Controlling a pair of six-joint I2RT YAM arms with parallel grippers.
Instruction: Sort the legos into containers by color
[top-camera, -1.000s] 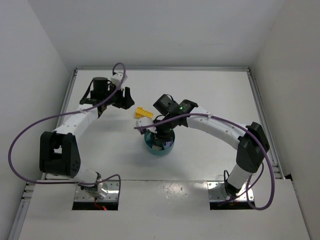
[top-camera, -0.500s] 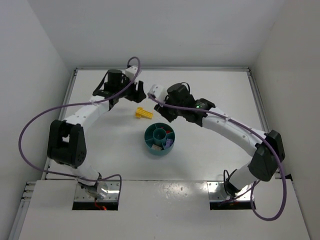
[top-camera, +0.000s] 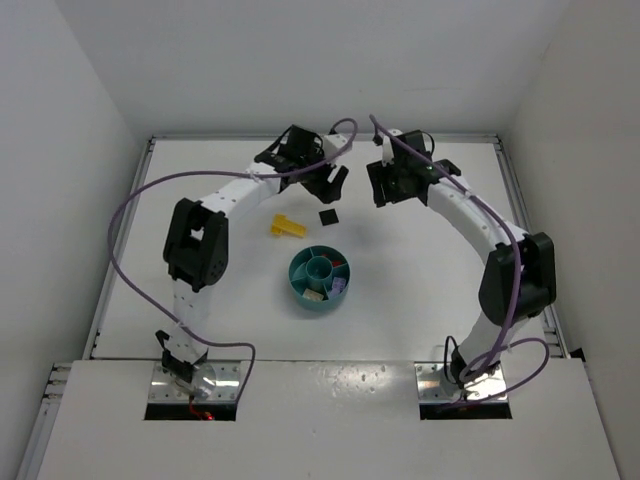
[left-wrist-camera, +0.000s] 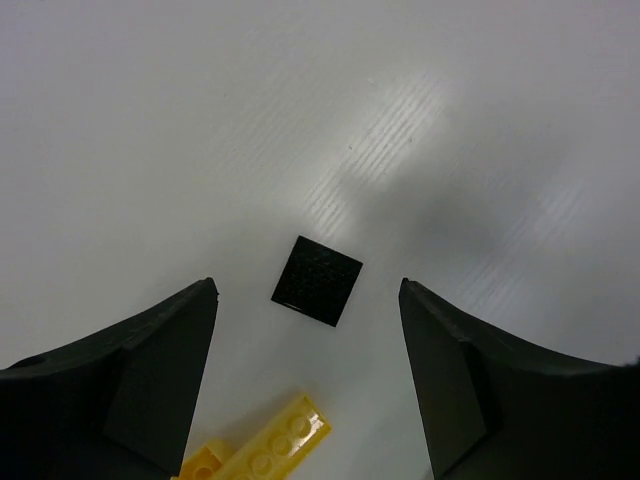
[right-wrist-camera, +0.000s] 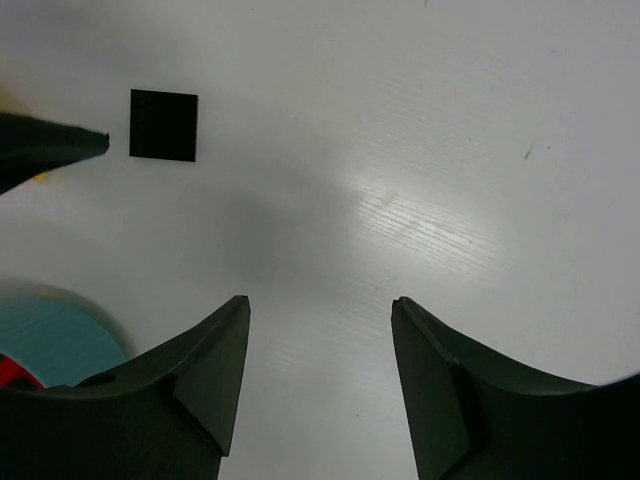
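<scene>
teal dish (top-camera: 302, 281): near-centre of white table (top-camera: 440, 290), nearest the arm bases; small bricks in its ring sections, red, purple and beige ones visible, central cup looks bare
yellow brick (top-camera: 287, 226): on table just beyond dish, to its left; also at bottom edge of left wrist view (left-wrist-camera: 262, 452)
black brick (top-camera: 327, 216): flat on table beyond dish, right of yellow brick, apart from it; nothing touching it
left gripper (top-camera: 328, 184): above table just beyond black brick, fingers spread wide, holding nothing; black brick (left-wrist-camera: 317, 280) lies between the fingers in wrist view
right gripper (top-camera: 381, 188): far right of black brick, fingers spread, holding nothing; black brick (right-wrist-camera: 164, 125) at upper left of its view, dish rim (right-wrist-camera: 60, 335) at lower left
</scene>
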